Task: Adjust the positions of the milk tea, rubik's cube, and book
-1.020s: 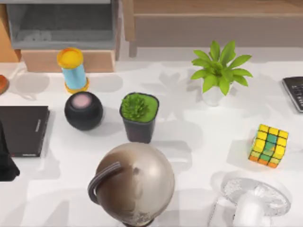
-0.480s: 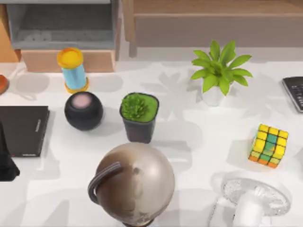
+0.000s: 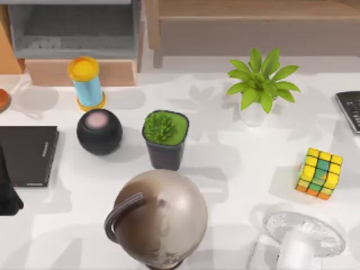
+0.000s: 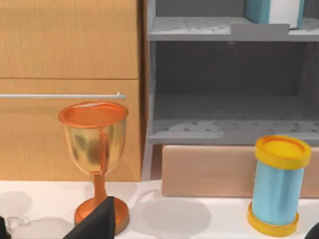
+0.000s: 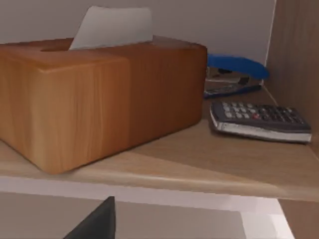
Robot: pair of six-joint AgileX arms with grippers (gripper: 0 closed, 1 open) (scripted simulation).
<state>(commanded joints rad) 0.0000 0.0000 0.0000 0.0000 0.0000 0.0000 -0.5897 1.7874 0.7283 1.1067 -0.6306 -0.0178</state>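
I take the black speaker as my landmark. The milk tea stands upright just behind it, close to the wooden box under the grey shelf unit, with bare white table on either side of the cup. In the left wrist view a blue-and-white box stands on the upper grey shelf, above the milk tea, with a copper goblet off to the side. The rubik's cube sits far to the speaker's right, near the table's right edge, just behind a white fan; open table lies between it and the globe. A potted succulent stands right of the speaker. The thin black book lies to the speaker's left, at the table's left edge. I cannot tell whether either of my grippers is released or clenched.
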